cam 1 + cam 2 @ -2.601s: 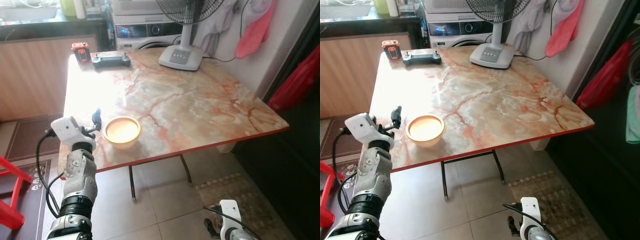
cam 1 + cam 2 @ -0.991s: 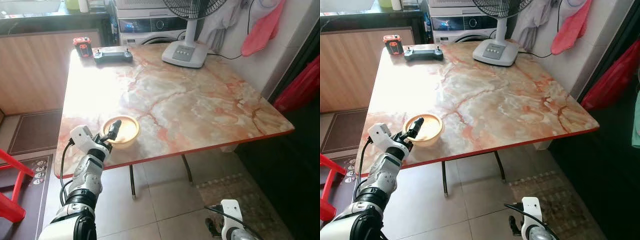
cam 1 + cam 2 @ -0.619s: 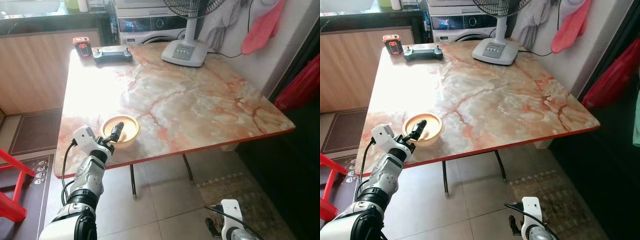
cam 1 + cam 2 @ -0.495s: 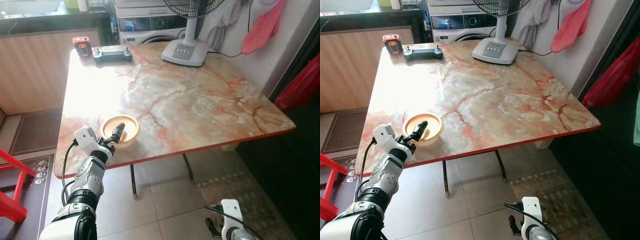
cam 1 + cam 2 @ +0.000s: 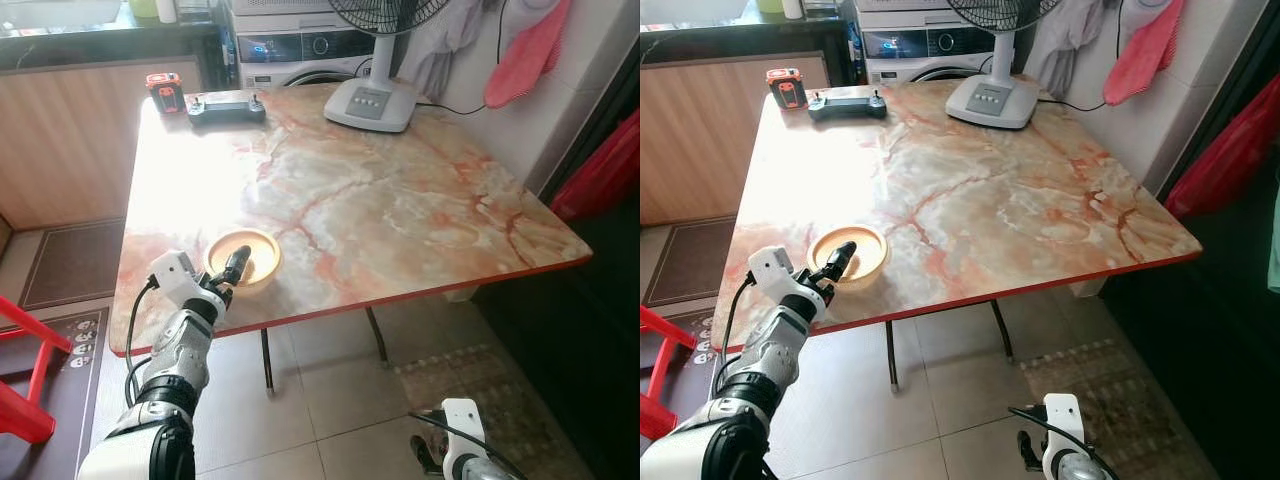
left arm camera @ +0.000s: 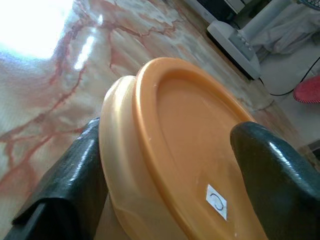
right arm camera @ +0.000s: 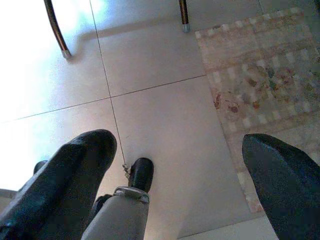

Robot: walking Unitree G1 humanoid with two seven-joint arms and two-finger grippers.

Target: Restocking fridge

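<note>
The fan [image 5: 385, 40] at the far end of the tabletop [image 5: 380, 200] is losing its head to the picture's upper edge, and the red chair [image 5: 22, 375] is showing just a corner. The left hand [image 6: 165, 165] is covering part of the orange bowl [image 6: 185, 150], whose small sticker [image 6: 216, 201] is too tiny to read. The right arm [image 5: 458, 450] is getting cut off low in the picture.

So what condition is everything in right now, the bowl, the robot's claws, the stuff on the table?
Orange bowl: upright, lid on, near the table's front edge.
Left gripper: open, one finger outside the bowl's wall, one over the lid.
Right gripper: open, hanging over the floor.
Fan: standing at the table's far side; spinning or not, cannot tell.
Black controller: lying flat.
Marble table: level.
</note>
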